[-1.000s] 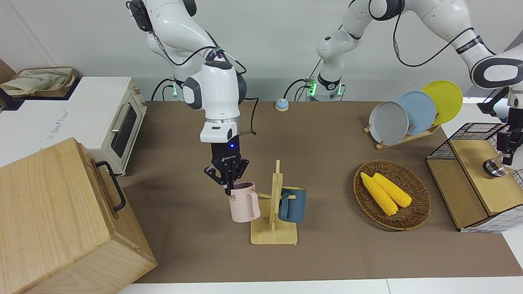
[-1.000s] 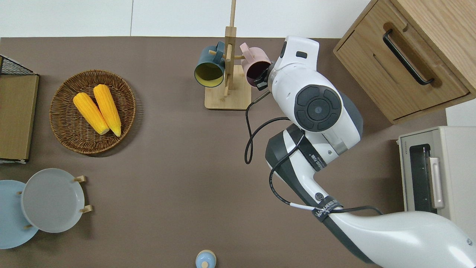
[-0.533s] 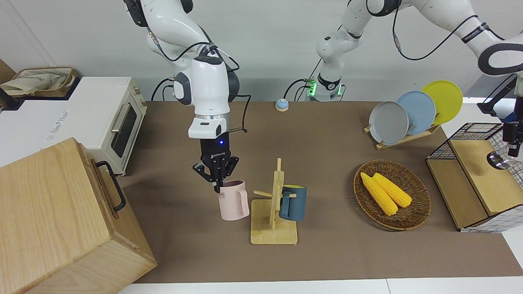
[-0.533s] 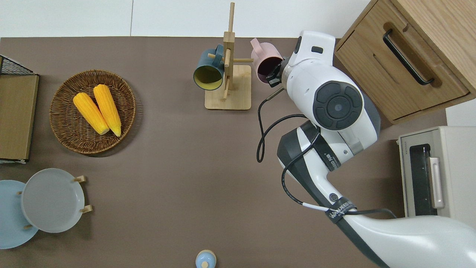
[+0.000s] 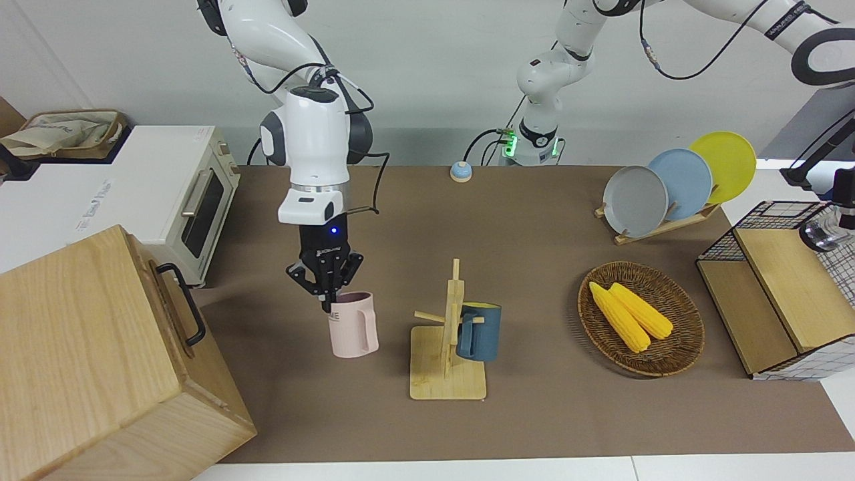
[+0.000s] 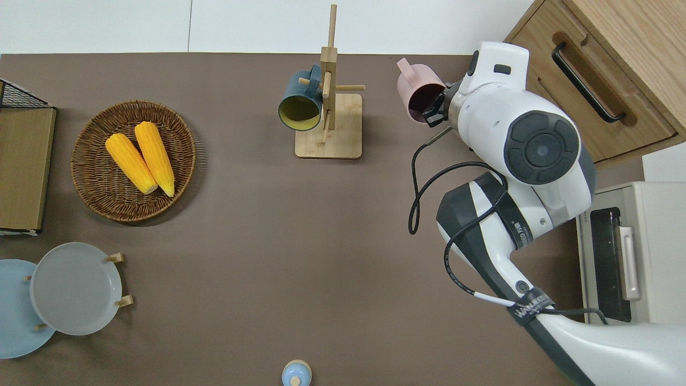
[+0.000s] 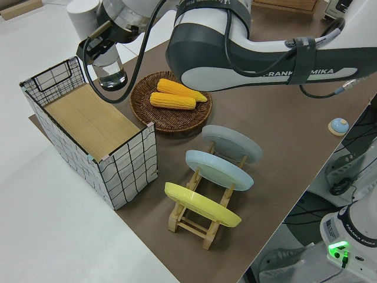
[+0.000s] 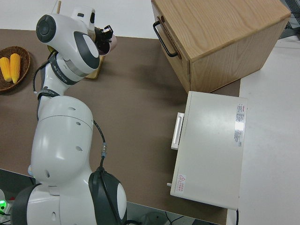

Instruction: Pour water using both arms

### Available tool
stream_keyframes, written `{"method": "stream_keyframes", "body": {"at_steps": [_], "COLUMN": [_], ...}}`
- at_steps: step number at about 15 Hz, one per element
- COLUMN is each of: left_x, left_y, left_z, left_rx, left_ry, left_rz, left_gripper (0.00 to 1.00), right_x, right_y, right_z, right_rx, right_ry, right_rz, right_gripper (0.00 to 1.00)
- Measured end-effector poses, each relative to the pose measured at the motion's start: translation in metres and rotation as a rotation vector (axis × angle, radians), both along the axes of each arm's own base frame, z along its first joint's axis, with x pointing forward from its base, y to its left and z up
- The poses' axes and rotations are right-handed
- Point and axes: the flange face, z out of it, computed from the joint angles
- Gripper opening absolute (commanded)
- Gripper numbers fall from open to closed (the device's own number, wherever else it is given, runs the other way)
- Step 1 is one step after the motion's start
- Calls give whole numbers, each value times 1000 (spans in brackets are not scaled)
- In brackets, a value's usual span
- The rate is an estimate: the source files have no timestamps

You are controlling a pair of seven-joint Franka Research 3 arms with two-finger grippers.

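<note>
My right gripper is shut on the rim of a pink mug, which it holds tilted low over the brown mat, between the wooden mug rack and the wooden cabinet. Overhead, the pink mug shows its dark inside beside the right gripper. A dark blue mug hangs on the rack. My left gripper is shut on a white container with a clear end, above the wire crate with its wooden lid. Whether the container holds water does not show.
A wicker basket holds two corn cobs. Three plates stand in a rack nearer the robots. A toaster oven stands at the right arm's end. A small blue bell lies near the arm bases.
My right gripper has drawn the pink mug off the rack and carried it toward the right arm's end of the table. The left gripper has risen with the container.
</note>
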Motion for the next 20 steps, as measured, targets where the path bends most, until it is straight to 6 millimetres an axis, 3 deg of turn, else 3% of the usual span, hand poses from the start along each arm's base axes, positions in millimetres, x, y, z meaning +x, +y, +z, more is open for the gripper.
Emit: {"method": "stream_keyframes", "body": {"at_steps": [5,8,10,12,15,17,20], "left_x": [-7,-14,-21,-28,-33,-35,-42], "left_y": [-44,-71,-86,-101,-131,-153,-176], "left_z": [30,32,28,24,21,20,16], "left_rx": [15,16,6,5,10,1,-11], "left_ry": [46,71,88,107,132,139,149], "left_rz": [19,24,30,40,54,57,45], "left_gripper": [0,0,0,0,0,0,0], "right_x": [-16,-36,-54,-76,-116,-138,-165], "right_y": [-31,-38,-33,-19,12,42,94], "right_z": [-7,-13,-18,-30,-63,-78,-81], "right_rx": [17,26,27,26,88,119,201], "right_ry": [158,328,433,515,639,683,737], "right_rz": [-98,-172,-214,-256,-340,-415,-504], "right_gripper": [0,0,0,0,0,0,0]}}
